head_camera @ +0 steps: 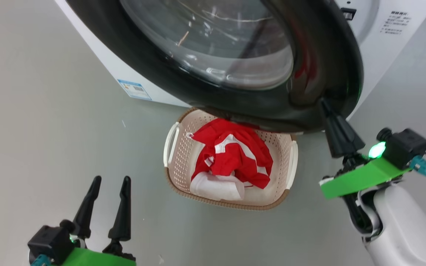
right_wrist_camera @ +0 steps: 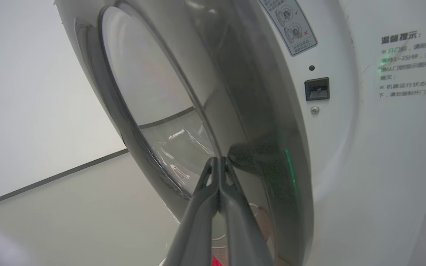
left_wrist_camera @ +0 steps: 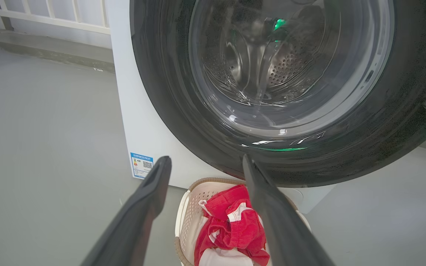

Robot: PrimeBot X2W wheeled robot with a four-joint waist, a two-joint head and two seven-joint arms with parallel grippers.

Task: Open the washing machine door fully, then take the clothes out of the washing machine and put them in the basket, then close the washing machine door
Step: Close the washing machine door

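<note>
the right hand (head_camera: 325, 106) has its two long dark fingers clenched together on nothing, and their tapered tips meet the glossy black rim of the one washing machine door (head_camera: 320, 55) at its lower right edge. in the right wrist view the same hand (right_wrist_camera: 218, 159) lies against that rim, which mirrors it. the left hand (head_camera: 111, 180) is released, its two fingers spread and empty, low and left of the door, well apart from it.

directly under the door sits one basket (head_camera: 183, 155), cream perforated plastic, rectangular with rounded corners, a brown woven-look rim and two white side handles. one crumpled heap of clothes (head_camera: 235, 155) fills it, soft red fabric with white stripes and a white part; the garments cannot be counted.

behind the door stands the smooth white washing machine (head_camera: 383, 55), with one small blue label (head_camera: 134, 89) left of the door.
</note>
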